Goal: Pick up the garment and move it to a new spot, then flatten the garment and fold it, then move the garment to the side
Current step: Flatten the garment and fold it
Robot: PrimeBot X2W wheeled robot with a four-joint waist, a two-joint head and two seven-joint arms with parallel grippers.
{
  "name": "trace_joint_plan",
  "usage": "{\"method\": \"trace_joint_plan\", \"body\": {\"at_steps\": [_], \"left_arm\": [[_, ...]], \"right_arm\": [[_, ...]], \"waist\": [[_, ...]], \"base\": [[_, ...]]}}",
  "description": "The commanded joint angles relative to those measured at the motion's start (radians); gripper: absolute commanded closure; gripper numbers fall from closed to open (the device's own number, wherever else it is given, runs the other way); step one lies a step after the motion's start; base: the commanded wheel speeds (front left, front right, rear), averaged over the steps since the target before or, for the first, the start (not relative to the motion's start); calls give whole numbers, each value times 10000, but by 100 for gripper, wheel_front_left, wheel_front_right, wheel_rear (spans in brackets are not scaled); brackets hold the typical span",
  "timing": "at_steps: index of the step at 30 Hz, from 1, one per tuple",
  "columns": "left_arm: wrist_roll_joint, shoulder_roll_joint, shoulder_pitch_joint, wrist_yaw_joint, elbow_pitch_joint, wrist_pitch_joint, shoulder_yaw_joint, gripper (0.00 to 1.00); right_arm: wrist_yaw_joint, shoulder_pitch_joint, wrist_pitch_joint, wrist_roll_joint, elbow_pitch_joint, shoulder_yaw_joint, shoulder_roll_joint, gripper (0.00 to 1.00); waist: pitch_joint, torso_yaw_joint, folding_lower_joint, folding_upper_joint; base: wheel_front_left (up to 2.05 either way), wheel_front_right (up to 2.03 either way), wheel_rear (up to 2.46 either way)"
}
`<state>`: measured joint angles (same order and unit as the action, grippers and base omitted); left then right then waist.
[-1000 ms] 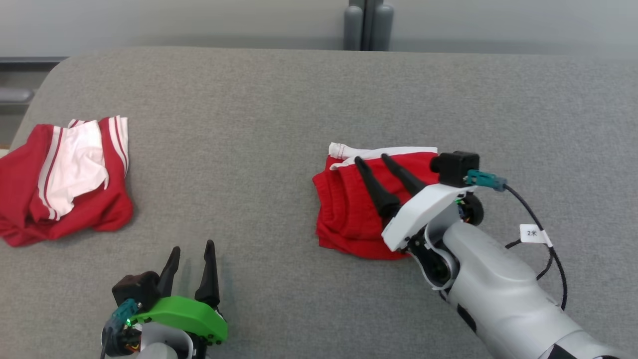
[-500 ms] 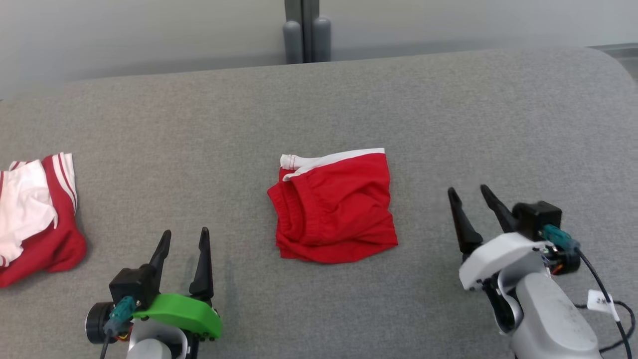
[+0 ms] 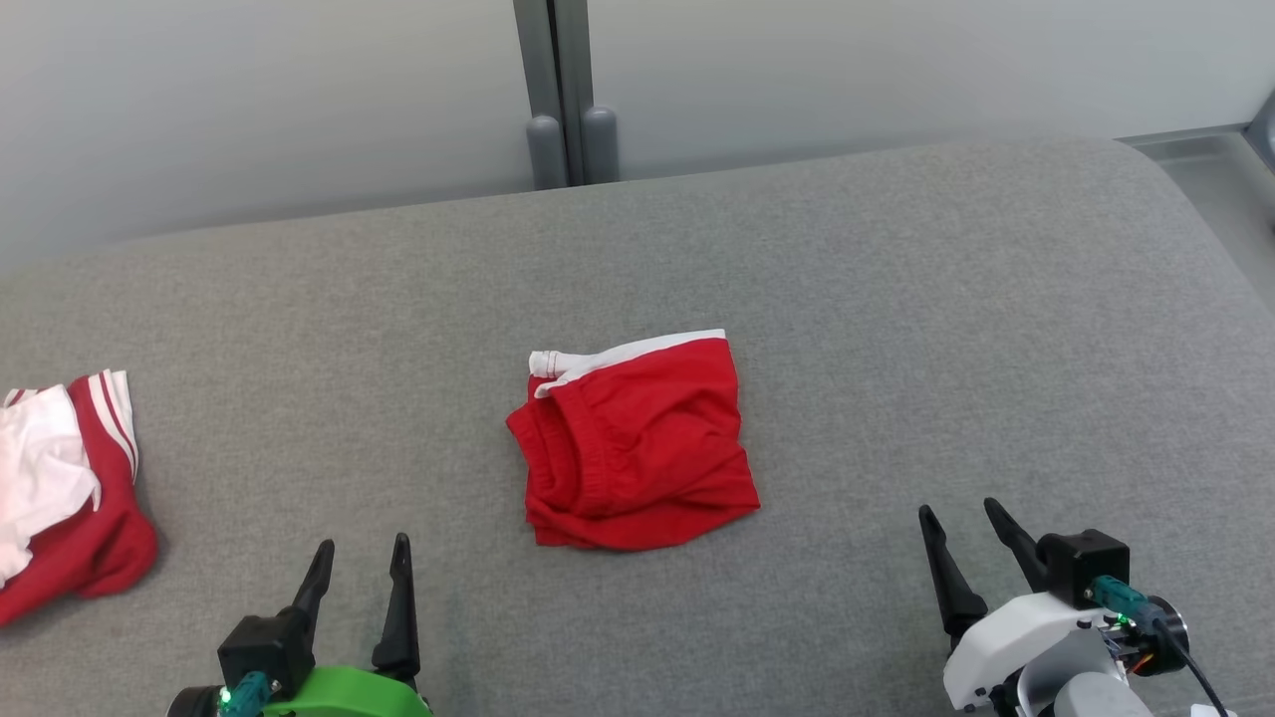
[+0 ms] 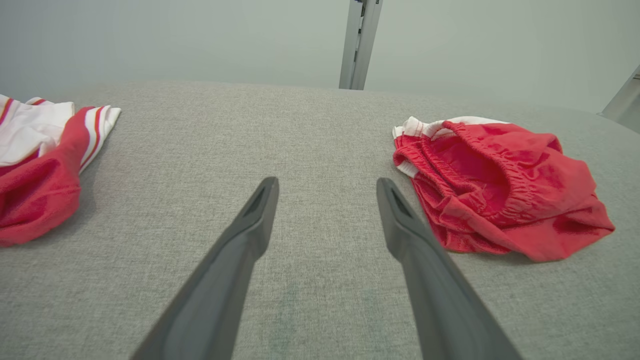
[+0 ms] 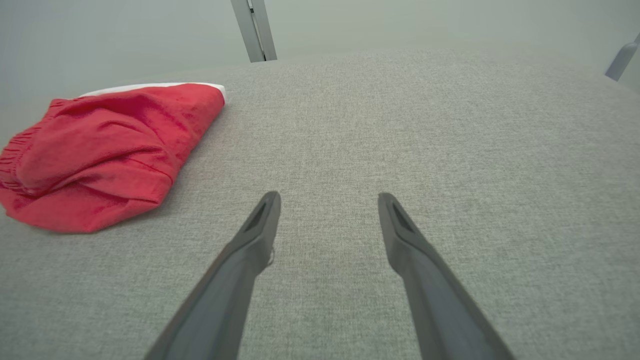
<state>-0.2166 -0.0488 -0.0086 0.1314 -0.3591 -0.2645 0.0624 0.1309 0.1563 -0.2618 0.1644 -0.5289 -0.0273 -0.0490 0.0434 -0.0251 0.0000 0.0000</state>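
Note:
A folded red garment [image 3: 633, 443] with a white band along its far edge lies in the middle of the grey padded table [image 3: 896, 299]. In the left wrist view the garment [image 4: 500, 195] sits to the right of the fingers, and in the right wrist view the garment [image 5: 105, 150] lies to the left. My left gripper [image 3: 364, 546] is open at the near left, empty, well short of the cloth. My right gripper [image 3: 961, 511] is open at the near right, empty, apart from the cloth. The left gripper [image 4: 327, 181] and right gripper [image 5: 329, 196] hover above bare table.
A second red and white striped garment [image 3: 60, 498] lies crumpled at the table's left edge, also seen as a striped garment [image 4: 40, 155] in the left wrist view. A grey post [image 3: 558, 90] stands behind the table against the pale wall. The table's rounded corner [image 3: 1185, 189] is at the far right.
My right gripper has let go of the red garment and drawn back to the near right. The head camera has turned right, shifting the whole picture left.

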Motion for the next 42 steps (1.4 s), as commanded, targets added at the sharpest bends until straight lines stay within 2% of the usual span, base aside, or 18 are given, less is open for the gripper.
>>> {"method": "trace_joint_plan", "body": {"at_steps": [1,10,21,22,24,28,29,32,33,34,35,42], "left_arm": [[-39,-44,116,-20,41,6,-32,0],[-174,-43,-417,-20,76,6,235,0],[-406,-43,-811,-20,3,5,579,0],[-423,-43,-850,-20,-15,6,597,0],[-446,-41,-909,-20,-24,6,631,0],[-512,-41,-901,-20,-47,6,659,0],[-517,-41,-893,-20,-47,6,665,0],[-542,-41,-844,-20,-45,6,645,0],[-543,-41,-837,-20,-35,6,641,0],[-543,-41,-834,-20,-20,6,632,0],[-552,-41,-834,-20,-11,6,625,0],[-587,-41,-937,-20,35,6,654,0]], "right_arm": [[-5,-75,-43,27,56,-63,-37,0],[-5,653,-44,-571,277,-958,-42,0],[-6,2255,-44,-766,-940,-2451,-40,0],[-6,2334,-44,-729,-1030,-2530,-40,2],[-6,2470,-44,-689,-1191,-2669,-42,11],[-6,2583,-44,-623,-1434,-2825,-39,15],[-6,2596,-44,-608,-1468,-2835,-42,22],[-6,2606,-44,-560,-1566,-2892,-42,56],[-6,2617,-44,-550,-1573,-2899,-43,62],[-6,2629,-44,-549,-1578,-2914,-42,86],[-6,2632,-44,-527,-1578,-2929,-40,100],[-6,2548,-44,-297,-1316,-3003,-40,100]], "waist": [[-43,-49,0,0],[467,323,0,0],[1147,1015,0,0],[1175,1084,0,0],[1195,1171,0,0],[1192,1284,0,0],[1190,1301,0,0],[1188,1328,0,0],[1193,1329,0,0],[1201,1326,0,0],[1208,1322,0,0],[1229,1253,0,0]], "base": [[0,0,0],[0,0,0],[0,0,0],[0,0,0],[0,0,0],[0,0,0],[0,0,0],[0,0,0],[0,0,0],[0,0,0],[0,0,0],[0,0,0]]}}
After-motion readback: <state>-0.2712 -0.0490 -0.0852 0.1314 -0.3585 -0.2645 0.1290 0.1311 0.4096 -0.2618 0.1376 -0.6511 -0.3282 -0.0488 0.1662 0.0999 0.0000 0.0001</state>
